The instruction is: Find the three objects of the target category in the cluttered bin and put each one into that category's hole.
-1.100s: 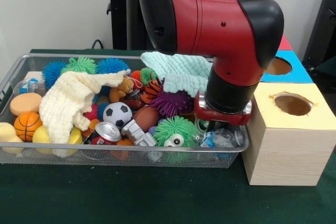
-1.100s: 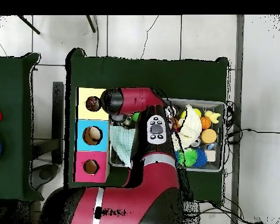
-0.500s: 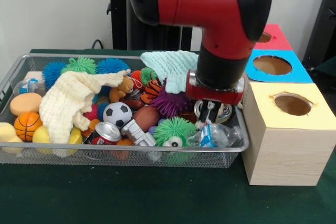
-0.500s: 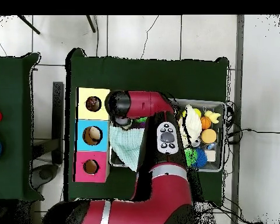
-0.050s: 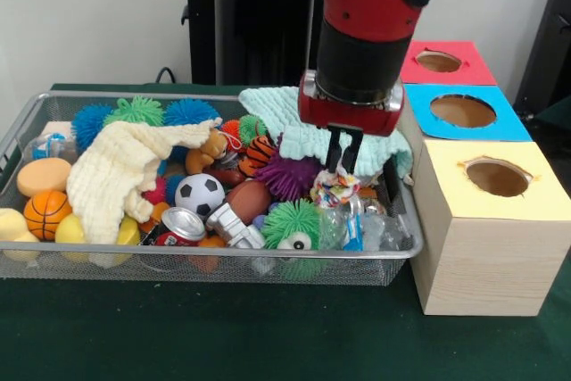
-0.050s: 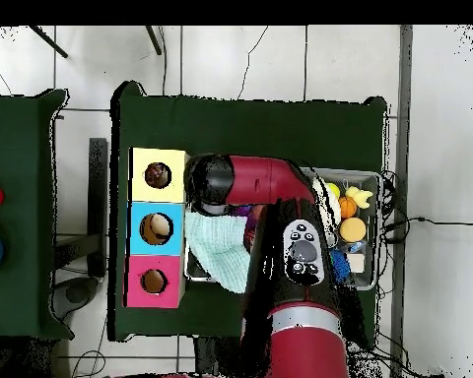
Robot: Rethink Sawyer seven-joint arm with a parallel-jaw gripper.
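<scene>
A: What's in the gripper [image 5: 343, 160]?

B: A small multicoloured item [image 5: 335, 187], knotted or braided by the look of it: pink, yellow, green and white strands bunched into a lump. The two dark fingers [image 5: 335, 145] are pressed in on its top. It hangs just above the clutter at the right end of the wire bin [image 5: 53, 260], clear of the plastic bottle [image 5: 366, 231] below it (crinkled, transparent, blue label).

A: And the target holes?

B: Three boxes in a row beside the bin's right end. The yellow-topped box [image 5: 486, 238] has pale wood-grain sides and a rough-cut round hole; behind it are the blue box [image 5: 464, 113] and the red box [image 5: 442, 62], each with a round hole. In the overhead view the arm's head sits right next to the yellow box [image 6: 158, 175].

A: Textures in the bin?

B: Mixed. A cream waffle-weave cloth [image 5: 116, 171] drapes over the left heap; a mint green cloth [image 5: 299, 118] of similar weave lies at the back, under the arm. There are spiky rubber balls: purple [image 5: 290, 176], green with a googly eye [image 5: 294, 225], blue [image 5: 89, 120]. A smooth soccer ball [image 5: 198, 194], a pebbled orange basketball [image 5: 45, 211] and a dented metal can [image 5: 178, 225] show too. The bin itself is fine silver mesh on dark green table felt [image 5: 223, 327].
</scene>
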